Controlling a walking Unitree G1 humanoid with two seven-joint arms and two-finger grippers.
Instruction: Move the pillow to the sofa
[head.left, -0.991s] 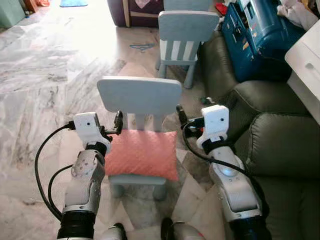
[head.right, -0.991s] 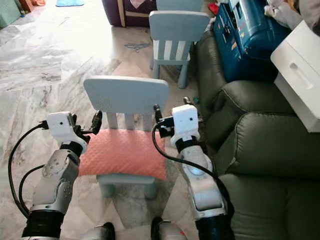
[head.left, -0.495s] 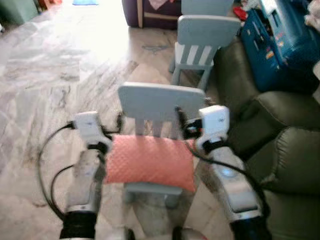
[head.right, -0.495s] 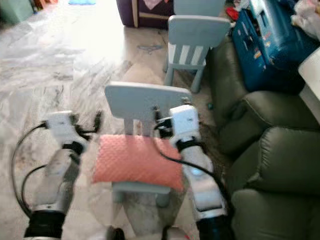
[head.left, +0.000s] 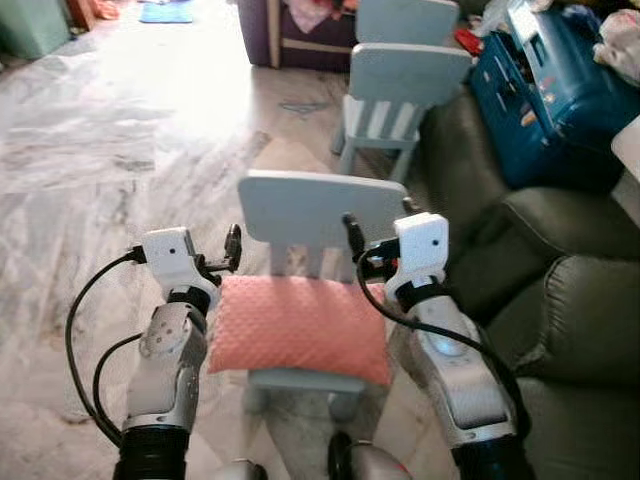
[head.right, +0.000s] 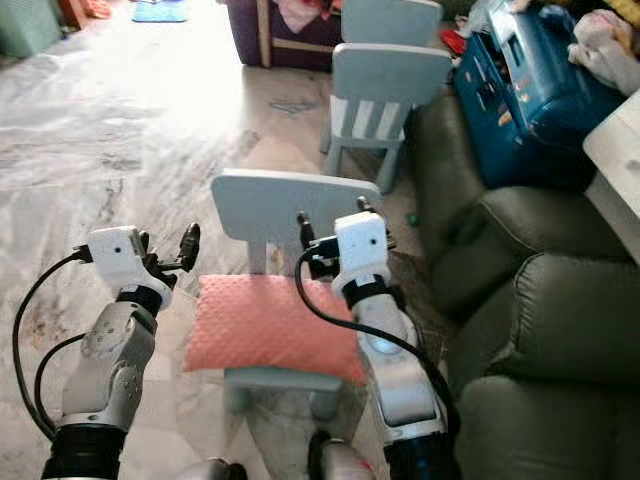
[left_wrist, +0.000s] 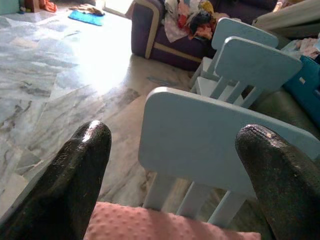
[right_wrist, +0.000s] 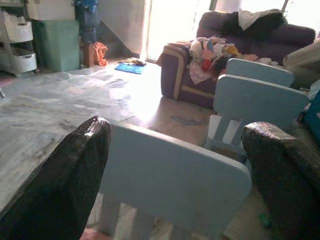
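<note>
the pillow (head.left: 298, 328) lies flat on the seat of the near chair (head.left: 322, 208), its sides overhanging a little, with the sofa (head.left: 560, 310) just to the robot's right. the left gripper (head.left: 233, 247) hovers at the pillow's left rear corner and the right gripper (head.left: 352, 236) at its right rear corner, both with jaws spread wide and holding nothing; in the wrist views the black fingers (left_wrist: 60, 190) frame the chair's backrest with the pillow low between them. the likely trouble is that both grippers sit high and far back, so a closing move may pinch air or catch the backrest slats rather than the soft fabric. a grip on one thin corner could let the pillow sag and slip out on the swing to the sofa. pushing forward may also tip or shove the light chair across the smooth floor (head.left: 110, 150). the right arm is close to the sofa's arm and might brush it when turning. the chair's legs and the pillow's rear edge are partly hidden behind the arms, and how thick the pillow is cannot be judged. the right fingertips are small and dark against the backrest.
</note>
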